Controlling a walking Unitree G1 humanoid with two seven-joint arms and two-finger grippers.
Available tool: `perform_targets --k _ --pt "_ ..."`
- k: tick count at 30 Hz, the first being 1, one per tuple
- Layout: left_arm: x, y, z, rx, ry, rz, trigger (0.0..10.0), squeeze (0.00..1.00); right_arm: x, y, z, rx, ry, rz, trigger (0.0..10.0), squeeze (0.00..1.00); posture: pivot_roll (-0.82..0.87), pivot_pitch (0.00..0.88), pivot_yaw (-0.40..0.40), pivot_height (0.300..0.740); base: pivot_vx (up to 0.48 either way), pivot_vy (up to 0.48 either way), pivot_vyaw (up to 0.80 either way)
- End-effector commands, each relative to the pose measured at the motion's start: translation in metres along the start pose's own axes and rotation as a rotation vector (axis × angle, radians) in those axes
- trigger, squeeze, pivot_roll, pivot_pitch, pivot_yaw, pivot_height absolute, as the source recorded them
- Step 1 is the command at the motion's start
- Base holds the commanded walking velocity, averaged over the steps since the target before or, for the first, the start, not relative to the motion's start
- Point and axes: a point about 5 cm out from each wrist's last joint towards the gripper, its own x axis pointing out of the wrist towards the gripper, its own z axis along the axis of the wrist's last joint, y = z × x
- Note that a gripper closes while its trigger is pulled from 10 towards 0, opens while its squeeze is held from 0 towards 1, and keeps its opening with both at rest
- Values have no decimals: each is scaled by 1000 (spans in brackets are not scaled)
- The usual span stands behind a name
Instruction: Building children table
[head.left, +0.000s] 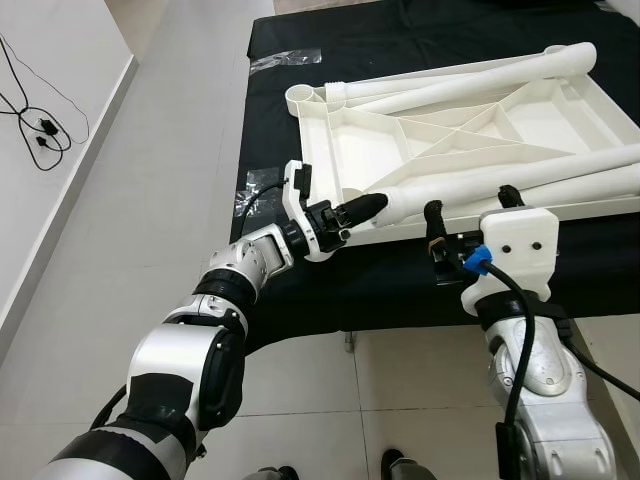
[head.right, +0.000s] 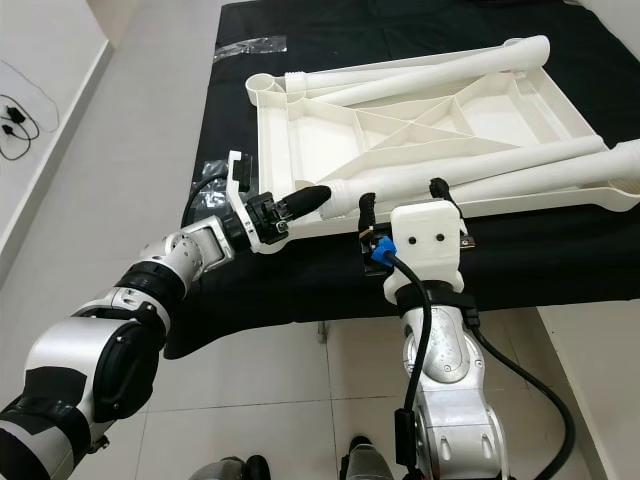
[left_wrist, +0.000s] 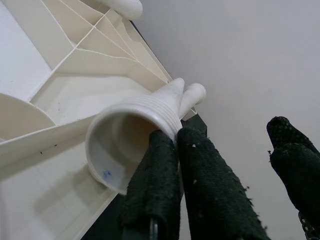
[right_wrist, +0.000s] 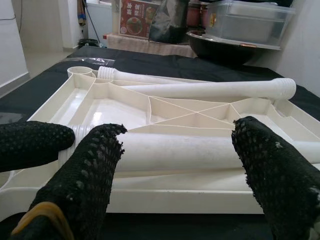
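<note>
While the upturned tabletop (head.left: 470, 120) lies on the black desk (head.left: 400, 40), the left gripper (head.left: 365, 208) has its jaws clamped on a leg's (head.left: 480, 185) threaded end at 7 o'clock, the right gripper (head.left: 470, 215) open beside it, likely readying to lift and screw it into the corner socket (head.left: 302, 97).

**Room around my work surface**

Pale tiled floor (head.left: 150, 200) under me, glossy, evenly lit. Black cloth-covered platform (head.left: 400, 280) ahead. White wall (head.left: 50, 150) to my left, black cable (head.left: 35, 110) looped against it. Behind the platform: clear lidded storage box (right_wrist: 247, 22), dark bowl (right_wrist: 220, 47), printed carton (right_wrist: 137, 11).
</note>
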Motion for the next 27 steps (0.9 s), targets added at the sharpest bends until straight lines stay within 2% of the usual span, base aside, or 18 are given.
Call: perform_targets --k 1,9,18,20,22,23,24,25,26,27 --pt "-8 7 -6 -7 13 31 0 0 -2 0 3 8 -11 -1 10000 0 -61 224 91 740 0 0 0" --pt "-20 15 -7 -17 4 62 0 0 0 2 1 11 -9 8 10000 0 -57 219 84 740 0 0 0" --pt "-24 14 -1 -4 -27 27 0 0 1 4 1 30 -9 7 10000 0 -52 208 80 740 0 0 0" --pt "-25 10 9 14 -56 -6 0 0 5 6 -2 197 39 -13 10000 0 -46 203 75 740 0 0 0" --pt "-25 10 9 14 -56 -6 0 0 5 6 -2 197 39 -13 10000 0 -46 203 75 740 0 0 0" --pt "-26 9 13 20 -68 -17 0 0 7 6 -3 277 62 -23 10000 0 -46 203 75 740 0 0 0" --pt "-26 9 13 20 -68 -17 0 0 7 6 -3 277 62 -23 10000 0 -46 203 75 740 0 0 0" --pt "-26 6 18 33 -78 -32 0 0 10 7 -5 392 92 -30 10000 0 -45 197 72 740 0 0 0" --pt "-29 2 28 63 -94 -55 0 0 16 12 -11 626 153 -17 10000 0 -39 192 65 740 0 0 0" --pt "-29 2 28 63 -94 -55 0 0 16 12 -11 626 153 -17 10000 0 -39 192 65 740 0 0 0"
